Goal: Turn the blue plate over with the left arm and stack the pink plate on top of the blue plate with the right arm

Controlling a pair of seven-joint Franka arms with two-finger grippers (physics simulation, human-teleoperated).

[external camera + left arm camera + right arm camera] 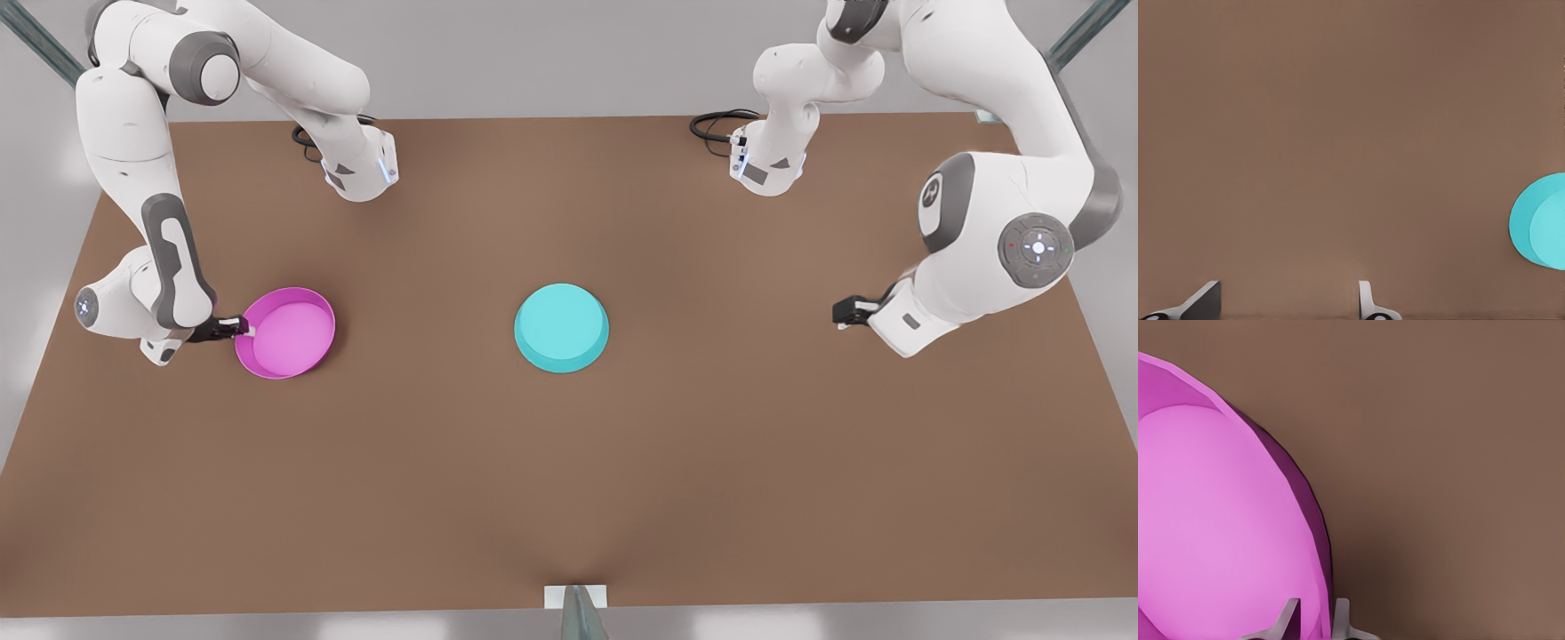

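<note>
Right gripper (242,328) is clamping the pink plate's (286,333) nine-o'clock rim, so I'm holding it tilted for carrying toward the upturned blue plate (562,327) at table centre, while my left gripper (840,313) is waiting spread apart at three o'clock.

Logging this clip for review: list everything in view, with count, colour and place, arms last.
pink plate: one, magenta, rim up, tilted, on the front view's left.
blue plate: one, turquoise, upside down at the table's middle.
table: one, brown, under everything.
right gripper: one, black, shut on the pink plate's rim.
left gripper: one, black, open, on the front view's right, apart from the blue plate, holding nothing.
</note>
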